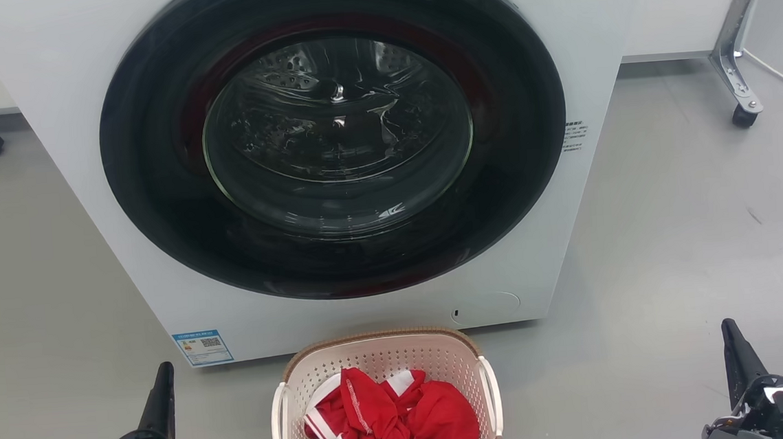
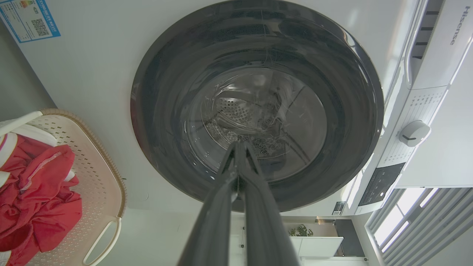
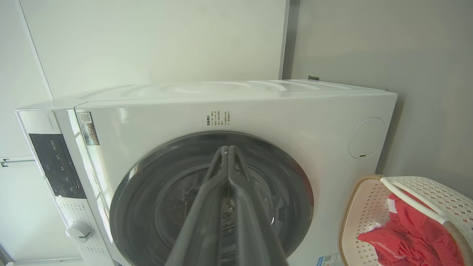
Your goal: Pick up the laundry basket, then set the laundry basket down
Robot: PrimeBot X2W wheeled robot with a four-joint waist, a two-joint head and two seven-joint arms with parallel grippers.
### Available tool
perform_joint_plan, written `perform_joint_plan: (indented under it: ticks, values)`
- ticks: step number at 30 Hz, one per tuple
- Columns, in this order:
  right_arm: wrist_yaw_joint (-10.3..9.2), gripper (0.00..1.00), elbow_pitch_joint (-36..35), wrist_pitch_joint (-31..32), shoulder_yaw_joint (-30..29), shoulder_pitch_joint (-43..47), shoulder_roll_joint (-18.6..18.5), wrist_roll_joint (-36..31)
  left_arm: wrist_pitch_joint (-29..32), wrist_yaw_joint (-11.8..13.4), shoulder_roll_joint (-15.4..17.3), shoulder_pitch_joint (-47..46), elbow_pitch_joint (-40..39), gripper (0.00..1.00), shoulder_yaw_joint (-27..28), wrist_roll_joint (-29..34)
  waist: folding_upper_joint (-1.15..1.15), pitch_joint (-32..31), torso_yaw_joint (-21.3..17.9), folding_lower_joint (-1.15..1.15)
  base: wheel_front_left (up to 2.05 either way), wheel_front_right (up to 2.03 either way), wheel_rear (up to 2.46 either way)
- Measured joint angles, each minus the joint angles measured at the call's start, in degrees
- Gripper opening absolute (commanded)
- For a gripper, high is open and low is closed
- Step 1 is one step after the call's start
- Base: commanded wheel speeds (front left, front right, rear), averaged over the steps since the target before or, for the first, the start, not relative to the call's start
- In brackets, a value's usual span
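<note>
While the laundry basket stands on the floor close before the washing machine, with red clothes heaped in it, the left gripper and right gripper sit low on either side, well apart from it, fingers pointing at the machine. In both wrist views the jaws are clenched together on nothing. A basket resting like this, with both arms clear, fits one waiting to be lifted as well as one already put back down, and the pictures do not settle which. Either way, I judge that handling it well turns on the two white side handles, one towards each gripper: taking both at the same height would keep it level and the soft load from sliding. The perforated plastic wall looks light and likely to flex, so a one-sided grip could tip it. The machine's front leaves little room beyond the far rim, and I cannot tell whether the two touch.
</note>
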Motion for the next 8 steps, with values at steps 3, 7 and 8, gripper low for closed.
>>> perform_joint_plan:
  ticks: [3,7,8]
  values:
    - [0.0,0.0,0.0,0.0,0.0,0.0,0.0,0.0,0.0,0.0,0.0,0.0,0.0,0.0,0.0,0.0,0.0,0.0,0.0,0.0,0.0,0.0,0.0]
    - [0.0,0.0,0.0,0.0,0.0,0.0,0.0,0.0,0.0,0.0,0.0,0.0,0.01,0.0,0.0,0.0,0.0,0.0,0.0,0.01,0.0,0.0,0.0]
    - [0.0,0.0,0.0,0.0,0.0,0.0,0.0,0.0,0.0,0.0,0.0,0.0,0.01,0.0,0.0,0.0,0.0,0.0,0.0,0.01,0.0,0.0,0.0]
